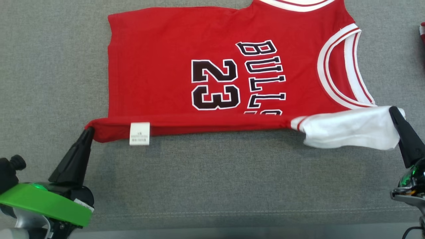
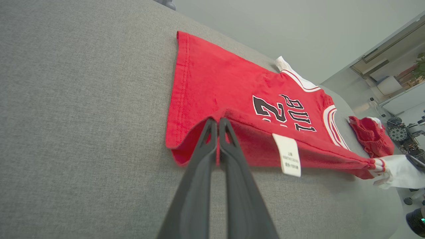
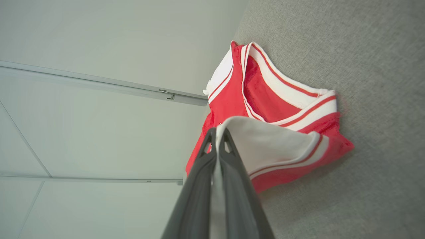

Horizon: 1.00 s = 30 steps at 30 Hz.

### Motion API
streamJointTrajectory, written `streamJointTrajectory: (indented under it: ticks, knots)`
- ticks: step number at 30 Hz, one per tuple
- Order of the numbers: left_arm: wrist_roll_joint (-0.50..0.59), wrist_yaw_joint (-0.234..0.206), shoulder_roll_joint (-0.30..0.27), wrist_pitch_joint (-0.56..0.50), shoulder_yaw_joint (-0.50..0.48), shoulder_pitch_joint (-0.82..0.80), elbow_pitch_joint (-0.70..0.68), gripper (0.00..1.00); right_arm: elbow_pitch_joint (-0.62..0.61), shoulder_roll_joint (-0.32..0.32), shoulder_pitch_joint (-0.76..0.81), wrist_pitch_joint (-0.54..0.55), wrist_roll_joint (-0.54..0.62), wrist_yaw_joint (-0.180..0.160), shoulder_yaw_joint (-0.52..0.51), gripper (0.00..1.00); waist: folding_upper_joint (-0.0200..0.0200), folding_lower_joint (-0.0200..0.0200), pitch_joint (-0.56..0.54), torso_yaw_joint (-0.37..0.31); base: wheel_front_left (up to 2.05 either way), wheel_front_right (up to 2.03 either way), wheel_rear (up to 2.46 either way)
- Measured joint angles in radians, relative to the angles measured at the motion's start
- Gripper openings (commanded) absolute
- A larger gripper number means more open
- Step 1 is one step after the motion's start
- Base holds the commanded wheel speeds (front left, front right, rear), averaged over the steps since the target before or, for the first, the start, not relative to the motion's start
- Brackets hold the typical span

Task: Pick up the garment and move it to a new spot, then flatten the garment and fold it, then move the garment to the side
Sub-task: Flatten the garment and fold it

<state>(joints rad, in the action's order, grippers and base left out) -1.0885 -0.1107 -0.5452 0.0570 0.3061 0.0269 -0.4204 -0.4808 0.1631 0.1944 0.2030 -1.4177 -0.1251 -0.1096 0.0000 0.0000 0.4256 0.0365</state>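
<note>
**Near edge pinched at both ends, ready to fold**

The jersey (image 1: 166,66) lies on the grey cushion (image 1: 212,172), its long axis across the head view: hem to the robot's left, neck and armhole to its right. The left gripper (image 1: 89,130) is clenched on the near hem corner, and the right gripper (image 1: 394,111) on the white shoulder piece. For a clean fold, I judge both should rise together, hold the edge taut, and carry it evenly toward the far side.
</note>
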Motion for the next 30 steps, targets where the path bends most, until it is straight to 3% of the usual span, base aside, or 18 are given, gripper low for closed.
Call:
streamJointTrajectory:
  ticks: [10, 30]
  knots:
    - [-0.004, -0.005, -0.012, -0.063, -0.012, -0.083, 0.007, 0.0, 0.097, 0.01, -0.158, -0.006, 0.024, -0.001, -0.016, 0.0, 0.0001, 0.0, 0.048, -0.001, 0.0, 0.0, 0.0]
    - [0.002, -0.006, 0.032, -0.128, 0.057, -0.248, 0.119, 0.0, 0.278, -0.012, -0.337, -0.013, 0.075, -0.001, 0.026, 0.0, 0.0, 0.0001, 0.128, 0.026, 0.0, 0.0, 0.0]
